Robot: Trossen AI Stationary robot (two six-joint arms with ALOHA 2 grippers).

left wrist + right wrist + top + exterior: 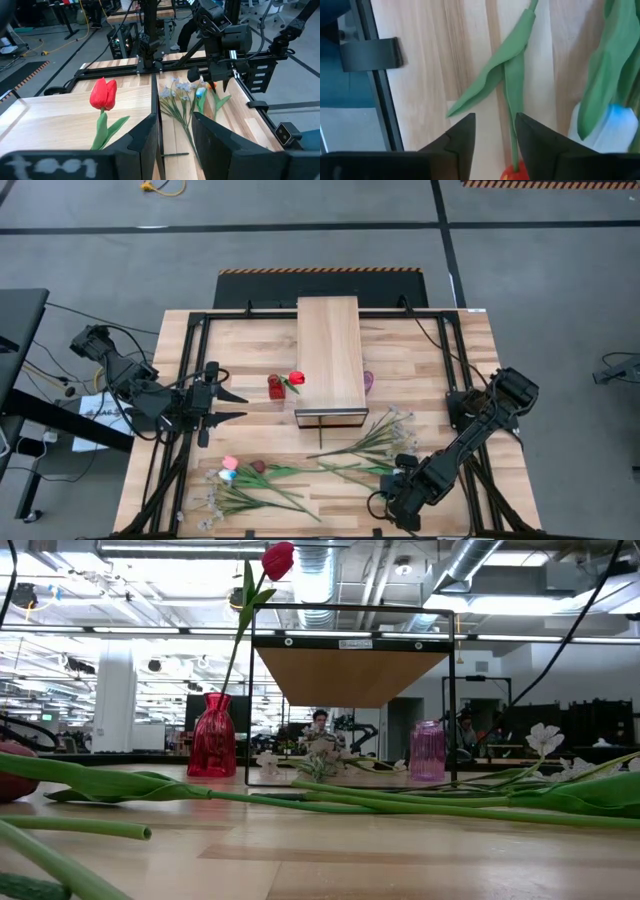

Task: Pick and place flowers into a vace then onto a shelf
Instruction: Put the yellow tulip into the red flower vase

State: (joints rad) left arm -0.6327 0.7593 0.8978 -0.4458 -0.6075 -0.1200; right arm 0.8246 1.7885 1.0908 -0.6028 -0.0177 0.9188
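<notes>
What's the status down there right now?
Right end effector open, straddling a tulip stem. Left end effector open, waiting by the red vase with one red tulip. Nothing in the way.

The left gripper [175, 135] shows as 2 dark fingers [145, 137] standing a narrow gap apart, with nothing between them. Beyond them lies the light slatted wooden surface [55, 117]. A red artificial tulip [103, 94] stands upright on a green stem with a leaf, near one finger. Farther off, a bunch of pale whitish and bluish blossoms on long green stems [182, 97] lies flat on the surface. Beside that bunch hangs the other arm's dark gripper [214, 82], its fingers pointing down at another tulip. Black frame rails [115, 70] border the surface, with a workshop floor behind.
</notes>
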